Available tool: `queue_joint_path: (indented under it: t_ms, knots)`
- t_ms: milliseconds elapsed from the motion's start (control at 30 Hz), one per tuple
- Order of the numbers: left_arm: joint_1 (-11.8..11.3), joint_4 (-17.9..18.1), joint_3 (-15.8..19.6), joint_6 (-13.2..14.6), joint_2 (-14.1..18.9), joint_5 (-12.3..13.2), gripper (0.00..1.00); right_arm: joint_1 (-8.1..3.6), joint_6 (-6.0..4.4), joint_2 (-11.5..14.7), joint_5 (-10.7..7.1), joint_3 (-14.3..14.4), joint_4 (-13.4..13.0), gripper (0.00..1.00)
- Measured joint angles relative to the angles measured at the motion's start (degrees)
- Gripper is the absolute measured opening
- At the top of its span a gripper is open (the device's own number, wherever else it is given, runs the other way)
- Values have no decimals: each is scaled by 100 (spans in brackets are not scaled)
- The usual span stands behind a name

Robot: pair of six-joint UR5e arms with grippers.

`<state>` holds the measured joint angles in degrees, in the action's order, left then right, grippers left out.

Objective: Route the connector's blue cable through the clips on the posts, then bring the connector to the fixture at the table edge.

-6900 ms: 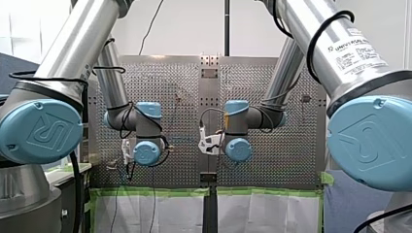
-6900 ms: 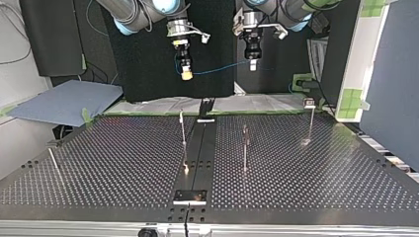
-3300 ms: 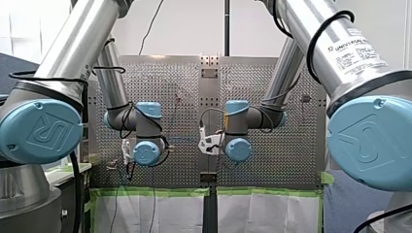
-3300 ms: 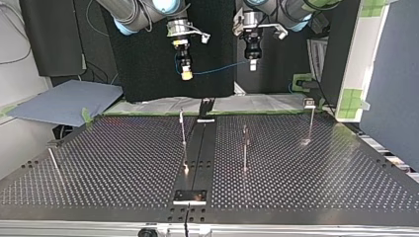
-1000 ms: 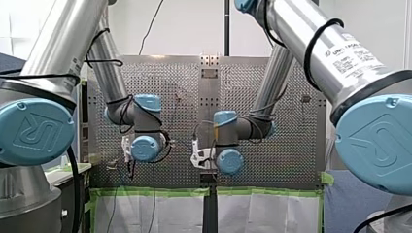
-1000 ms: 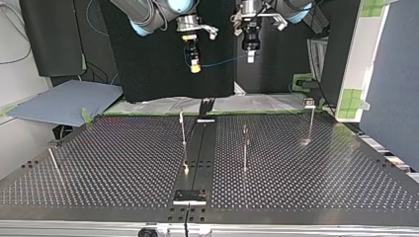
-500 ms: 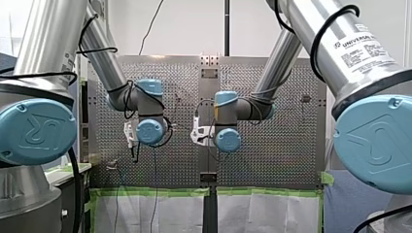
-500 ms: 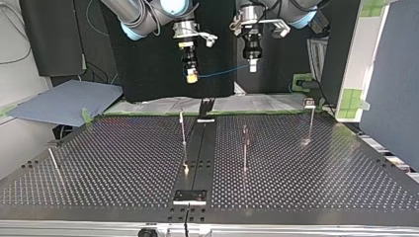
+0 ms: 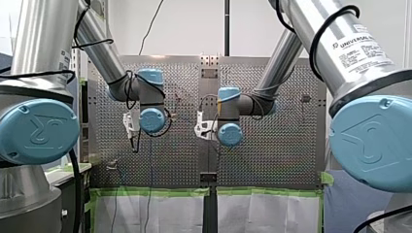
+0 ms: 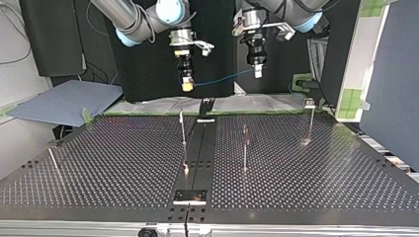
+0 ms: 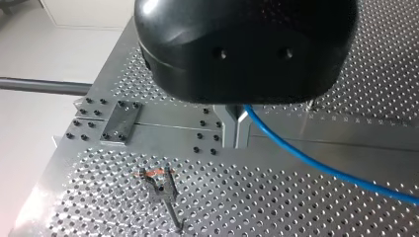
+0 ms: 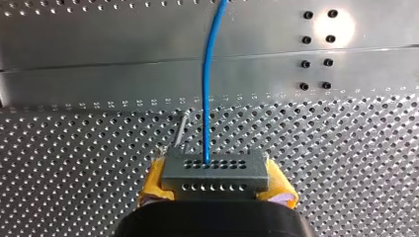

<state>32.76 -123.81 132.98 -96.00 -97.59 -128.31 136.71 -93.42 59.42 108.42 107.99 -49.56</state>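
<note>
We log our right gripper (image 10: 187,87), with the connector (image 12: 216,170): higher than seven seconds ago, nearer the table's (image 10: 321,173) arm-side edge. Our left gripper (image 10: 257,73): likewise higher, straight up. Blue cable (image 10: 222,78) between them: hangs higher too.

In the top view you'll see a black curtain (image 10: 143,69) behind the table (image 10: 321,173). A blue-grey mat (image 10: 64,101) lies at the view's left. At its right, a dark blue partition (image 10: 390,89) stands beside a white panel (image 10: 363,59) patched with green tape. In the front view your far wall (image 9: 184,29) is plain white, and white sheeting (image 9: 155,213) hangs below the table's green-taped edge.
</note>
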Motion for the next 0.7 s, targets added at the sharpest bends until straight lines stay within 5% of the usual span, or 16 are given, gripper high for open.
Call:
queue_joint_path:
  t_ms: [400, 700]
  knots:
    - [-158, 2, -4, 218, 1, -29, 0, -87, 12, 67, -163, -513, 486, 0]
    - [-320, -1, -11, 178, 0, 25, 0, -177, 6, 364, -410, -634, 585, 0]
